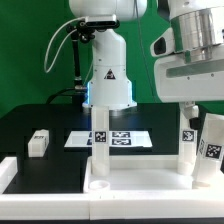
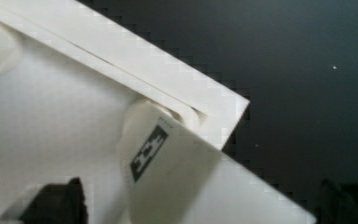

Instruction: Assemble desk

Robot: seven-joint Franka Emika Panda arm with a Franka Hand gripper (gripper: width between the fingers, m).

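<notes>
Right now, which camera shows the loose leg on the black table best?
The exterior view: the loose leg lies whole there, apart from the tabletop. The wrist view shows none of it.

Tabletop [image 1: 140, 186] cropped at exterior view's right edge, fingertips [image 2: 55, 203] dark, blurred

Desk top [image 1: 140, 172] white; legs [image 1: 100, 150] white w/ blk-wht sq tags. Table [image 1: 45, 118] blk, backdrop [image 1: 25, 40] green.
</notes>
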